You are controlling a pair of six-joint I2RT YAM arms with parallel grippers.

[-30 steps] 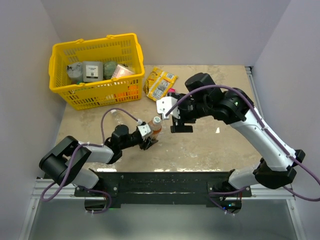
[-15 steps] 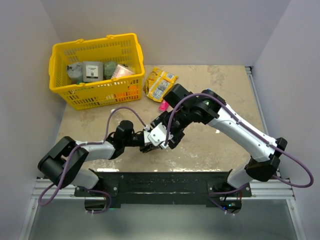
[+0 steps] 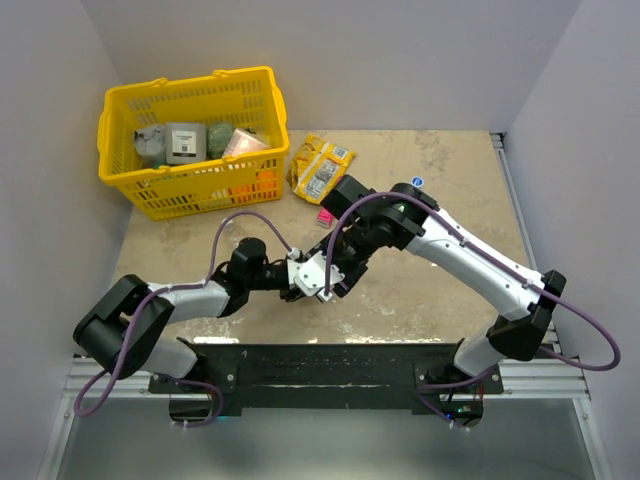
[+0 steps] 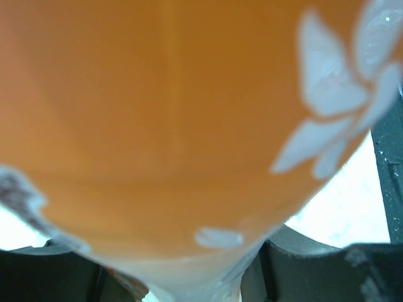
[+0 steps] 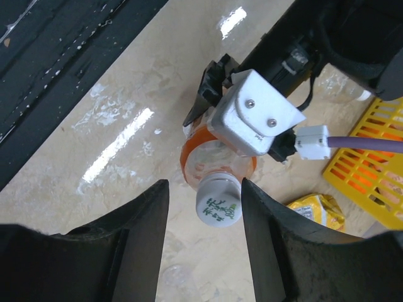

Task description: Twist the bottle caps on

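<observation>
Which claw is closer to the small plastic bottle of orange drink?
Left. The left gripper clamps the body of the small orange plastic drink bottle; the right gripper is open, fingers either side of its whitish round cap, not touching.

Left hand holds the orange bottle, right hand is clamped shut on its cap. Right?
No. The right hand is open: the right wrist view shows its fingers spread either side of the cap, not clamped on it. The left hand does hold the orange bottle.
</observation>
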